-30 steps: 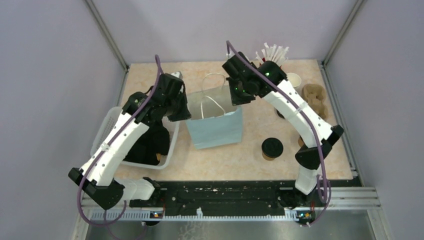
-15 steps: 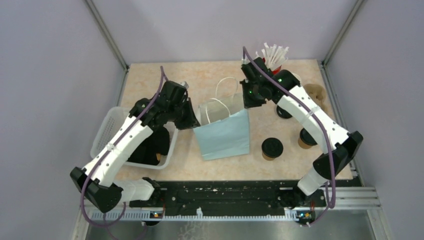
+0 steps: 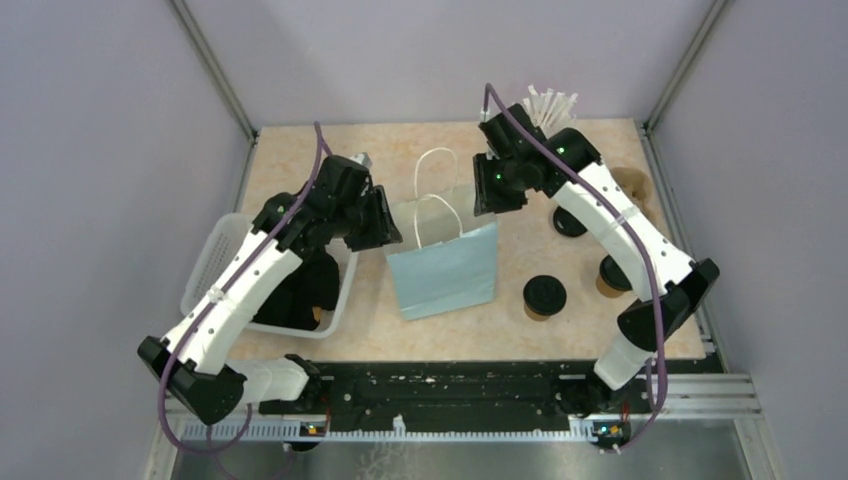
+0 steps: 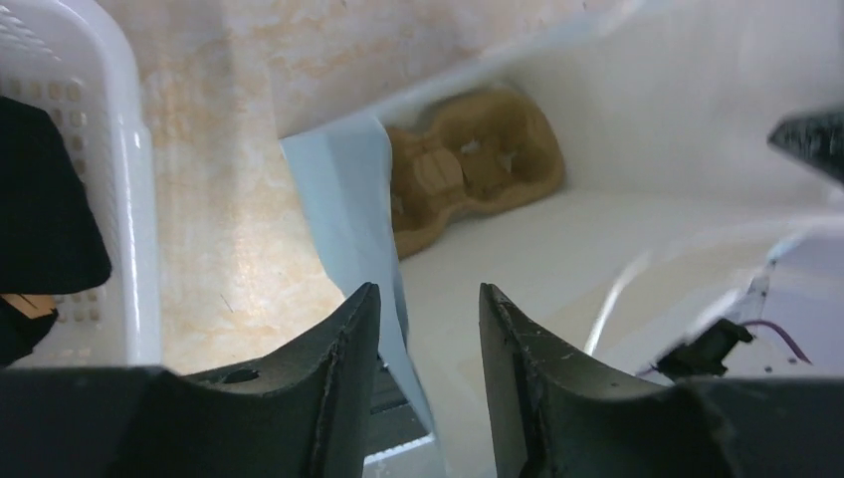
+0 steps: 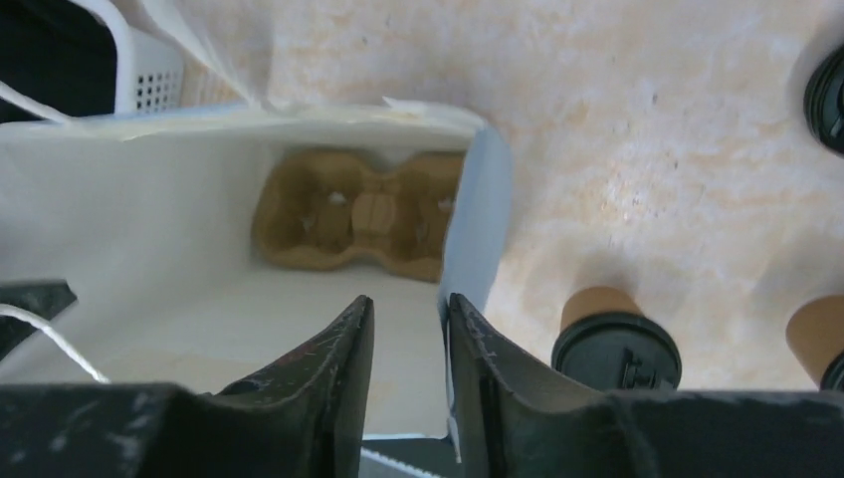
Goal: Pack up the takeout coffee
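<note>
- Three cups with black lids stood on the table [image 3: 300,160], all to the right of the bag [image 3: 445,275] and outside it.
- I saw the near cup [image 3: 544,297] in the open, just beside the bag's lower right corner.
- I made out the right cup [image 3: 612,275] further right, partly covered by the right arm.
- I caught only the dark lid of the far cup [image 3: 568,222], tucked against the same arm.
- Standing mid-table, the pale blue bag had its mouth open and its white handles up.
- I could see a brown pulp carrier [image 5: 358,224] lying flat on the bag's floor in both wrist views.
- I had the left gripper [image 4: 426,291] at the left rim of the bag's mouth with its fingers apart.
- From the left wrist, the bag's blue wall ran down into that gap, close to one finger, and I saw no pinch on it.
- I had the right gripper [image 5: 406,301] at the right rim, its fingers parted by a narrow gap.
- From the right wrist, the bag's white inside showed through that gap, and the blue wall ran down to the tip of the outer finger.
- On the left side of the table sat a white basket [image 3: 205,270] holding dark things, with the left arm reaching over it.
- At the far edge, behind the right arm, white straws [image 3: 550,100] fanned out.
</note>
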{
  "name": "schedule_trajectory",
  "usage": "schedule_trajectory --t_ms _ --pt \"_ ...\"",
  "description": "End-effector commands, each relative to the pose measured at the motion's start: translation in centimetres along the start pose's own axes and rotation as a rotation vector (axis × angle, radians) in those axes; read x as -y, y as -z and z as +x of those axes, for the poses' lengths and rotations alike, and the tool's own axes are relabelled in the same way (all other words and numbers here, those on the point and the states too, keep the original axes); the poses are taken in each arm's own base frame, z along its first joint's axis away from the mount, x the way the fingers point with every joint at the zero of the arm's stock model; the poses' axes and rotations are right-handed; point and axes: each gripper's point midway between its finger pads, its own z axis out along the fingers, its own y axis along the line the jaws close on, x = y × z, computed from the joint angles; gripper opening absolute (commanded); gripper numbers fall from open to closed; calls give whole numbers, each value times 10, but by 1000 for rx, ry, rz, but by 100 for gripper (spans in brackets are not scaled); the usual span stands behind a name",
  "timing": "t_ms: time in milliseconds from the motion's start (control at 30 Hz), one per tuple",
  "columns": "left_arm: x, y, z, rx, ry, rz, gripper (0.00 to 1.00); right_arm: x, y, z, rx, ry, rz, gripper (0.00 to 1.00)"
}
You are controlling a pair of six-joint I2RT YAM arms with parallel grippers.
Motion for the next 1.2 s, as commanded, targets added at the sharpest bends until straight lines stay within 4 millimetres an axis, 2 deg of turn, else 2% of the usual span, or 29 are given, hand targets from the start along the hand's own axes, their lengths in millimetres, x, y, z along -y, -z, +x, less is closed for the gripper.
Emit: schedule_trajectory --t_ms 0,100,167,233,300,367,500,600,633,700,900,933,1067,1167 --pt "-3 5 -30 93 -69 -70 51 -12 44 7 49 -106 -92 43" --pt "-3 1 -32 81 -94 -83 56 5 62 6 71 -98 -13 60" --pt "-2 -1 -30 70 -108 -76 58 20 76 7 84 -95 47 67" --pt "-3 -2 -29 62 -114 -73 58 40 85 17 78 -88 127 71" --pt "-4 -1 -26 49 -116 -77 58 72 87 35 57 -94 225 74" --pt "-5 0 -23 43 -118 -71 57 99 87 59 33 -139 239 76" --pt "-6 2 -20 34 -132 -68 56 129 64 110 -77 -175 256 85" --pt "-6 3 -19 28 -141 -65 55 138 35 152 -203 -175 273 88" --pt "-5 2 -19 28 -142 -62 55 137 25 162 -238 -178 259 97" --pt "-4 2 -19 23 -146 -51 55 132 9 173 -271 -179 216 99" --pt "-3 0 -17 16 -156 -42 56 137 -23 179 -268 -159 220 99" --pt "-3 -1 -17 15 -158 -43 56 137 -28 175 -247 -155 219 99" --pt "-4 -1 -16 13 -163 -45 56 146 -34 168 -224 -125 271 99" --pt "-5 -1 -15 13 -162 -44 56 146 -38 170 -229 -112 261 99"
